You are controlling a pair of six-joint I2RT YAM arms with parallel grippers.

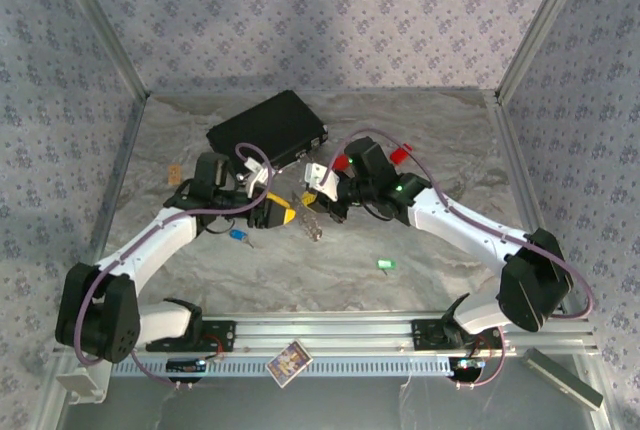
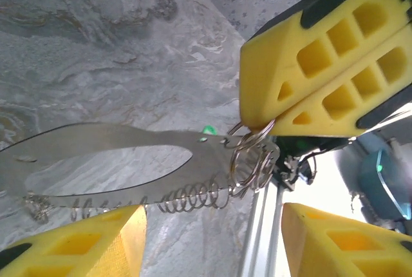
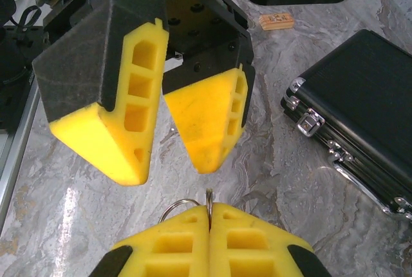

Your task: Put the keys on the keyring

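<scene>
The keyring (image 1: 311, 218) is a flat silvery plate (image 2: 129, 142) with a long cutout, a wire coil and split rings (image 2: 252, 160), held off the table between both grippers. My right gripper (image 3: 209, 207) is shut on one split ring (image 3: 172, 209); its yellow fingers (image 2: 309, 64) also show in the left wrist view. My left gripper (image 2: 212, 216) stands open just under the plate, apparently gripping nothing; its fingers (image 3: 135, 122) face the right gripper's tips. The blue-headed key (image 1: 240, 235) lies on the table near the left arm. The green-headed key (image 1: 386, 264) lies apart, front right.
A black rectangular case (image 1: 268, 128) lies at the back, close behind both grippers, its latches (image 3: 309, 122) toward the right gripper. A small tan tag (image 1: 174, 172) sits back left. The metal rail (image 1: 330, 335) runs along the front edge with a small card (image 1: 290, 360).
</scene>
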